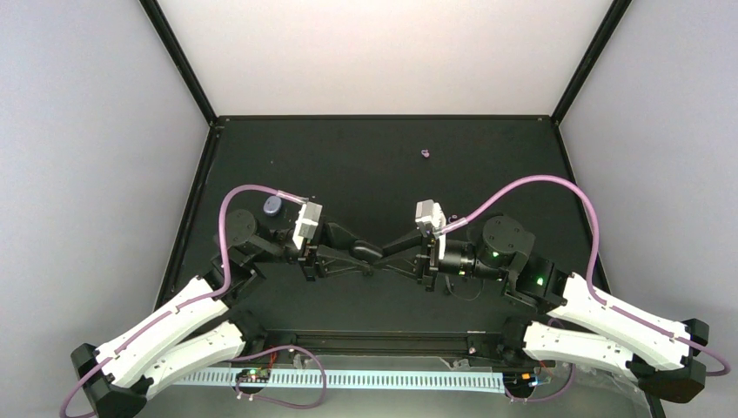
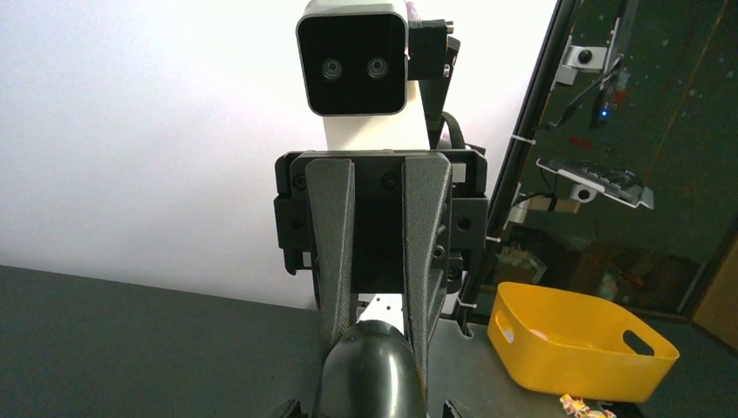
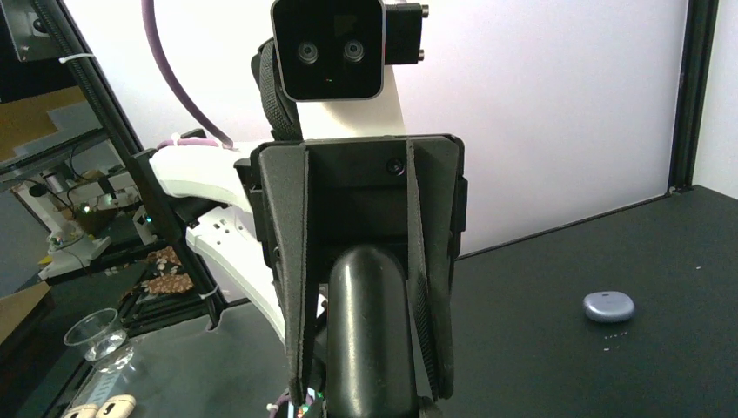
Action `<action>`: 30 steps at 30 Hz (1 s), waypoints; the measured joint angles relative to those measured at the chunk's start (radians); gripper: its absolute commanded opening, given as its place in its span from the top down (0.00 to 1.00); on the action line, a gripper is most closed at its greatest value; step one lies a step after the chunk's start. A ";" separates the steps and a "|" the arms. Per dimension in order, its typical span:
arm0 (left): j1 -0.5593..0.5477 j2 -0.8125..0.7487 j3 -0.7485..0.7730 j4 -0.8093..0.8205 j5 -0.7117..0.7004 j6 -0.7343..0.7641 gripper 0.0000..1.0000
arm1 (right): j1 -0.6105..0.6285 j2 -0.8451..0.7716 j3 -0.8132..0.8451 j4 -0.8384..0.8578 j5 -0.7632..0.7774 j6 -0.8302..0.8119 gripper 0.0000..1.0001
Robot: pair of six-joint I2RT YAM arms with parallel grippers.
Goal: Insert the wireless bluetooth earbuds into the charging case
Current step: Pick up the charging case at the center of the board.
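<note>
The charging case [image 1: 271, 205] lies shut on the black table, just left of the left arm's wrist. It also shows in the right wrist view [image 3: 609, 306] as a grey-purple pebble at the right. One tiny purple earbud [image 1: 425, 153] lies alone at the far middle of the table. A second earbud shows just behind the right gripper, partly hidden by the arm. Both arms are folded low, with my left gripper [image 1: 324, 239] and right gripper [image 1: 419, 248] facing each other at the table's middle. In each wrist view, grey textured fingers [image 2: 335, 261] [image 3: 291, 287] stand apart with a black rounded arm part between them, and they hold nothing.
Black frame posts and pale walls close the table on three sides. A yellow bin [image 2: 579, 344] stands off the table on the right side. A clear cup [image 3: 97, 333] stands off the table on the left side. A white strip [image 1: 348, 380] runs along the near edge.
</note>
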 measured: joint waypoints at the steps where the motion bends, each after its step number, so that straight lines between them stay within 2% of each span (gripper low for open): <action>1: 0.000 0.000 -0.001 0.001 0.000 -0.002 0.62 | 0.000 0.000 0.000 0.003 0.001 0.000 0.99; 6: 0.000 0.000 -0.003 0.002 0.000 -0.006 0.65 | 0.000 -0.001 0.000 0.004 0.003 0.000 0.99; 8: 0.000 0.000 -0.003 0.003 0.000 -0.006 0.59 | 0.000 -0.001 -0.001 0.005 0.004 0.000 0.99; 11: 0.000 0.000 -0.003 0.006 -0.001 -0.010 0.57 | 0.000 -0.001 -0.001 0.004 0.005 0.000 0.99; 14: 0.000 0.000 -0.003 0.015 -0.002 -0.016 0.60 | 0.000 -0.001 -0.001 0.005 0.005 0.000 0.99; 22: 0.000 0.001 -0.003 0.025 -0.005 -0.022 0.79 | 0.000 -0.001 -0.003 0.007 0.003 0.001 0.99; 30: 0.000 0.002 -0.003 0.026 -0.006 -0.020 0.82 | 0.000 -0.003 -0.008 0.012 0.000 0.005 0.99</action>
